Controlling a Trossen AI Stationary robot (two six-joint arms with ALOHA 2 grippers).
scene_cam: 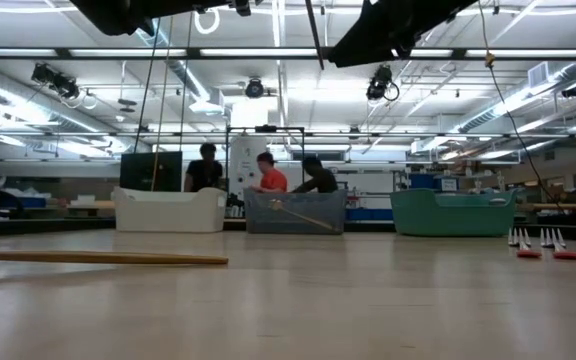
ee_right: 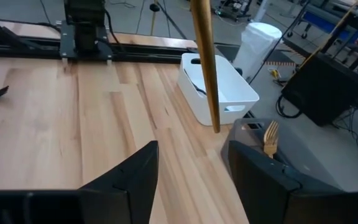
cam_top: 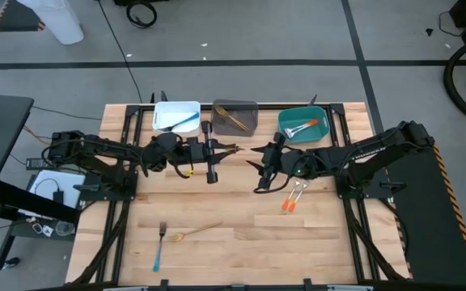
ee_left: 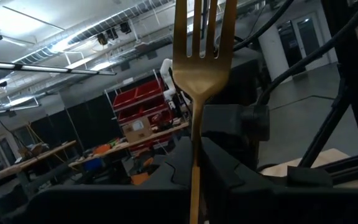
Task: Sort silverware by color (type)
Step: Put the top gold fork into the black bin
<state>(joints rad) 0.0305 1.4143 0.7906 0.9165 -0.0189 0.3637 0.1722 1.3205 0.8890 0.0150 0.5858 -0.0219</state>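
Note:
My left gripper (cam_top: 220, 151) hovers above the table's middle, shut on a gold fork (cam_top: 232, 149). In the left wrist view its tines (ee_left: 204, 37) stand above the fingers. My right gripper (cam_top: 259, 159) faces it from the right, open and touching nothing. In the right wrist view a gold shaft (ee_right: 206, 68) passes ahead of the open fingers (ee_right: 191, 165). Two orange-handled forks (cam_top: 294, 198) lie flat near the right arm. A blue-handled fork (cam_top: 158, 246) and another gold fork (cam_top: 197, 232) lie near the table's near edge. My left gripper pinches the gold fork's handle (ee_left: 195, 177) between its two fingers. The fingers lie across the fork, with the tines up and the handle hanging down. The fork is lifted clear of the table.
Three bins stand along the far edge. The white bin (cam_top: 167, 107) holds a blue-handled piece (cam_top: 186, 123), the grey bin (cam_top: 253, 107) holds gold pieces and the teal bin (cam_top: 285, 121) holds orange-handled ones. Bare wood lies between the arms and the near edge. People sit in the room beyond.

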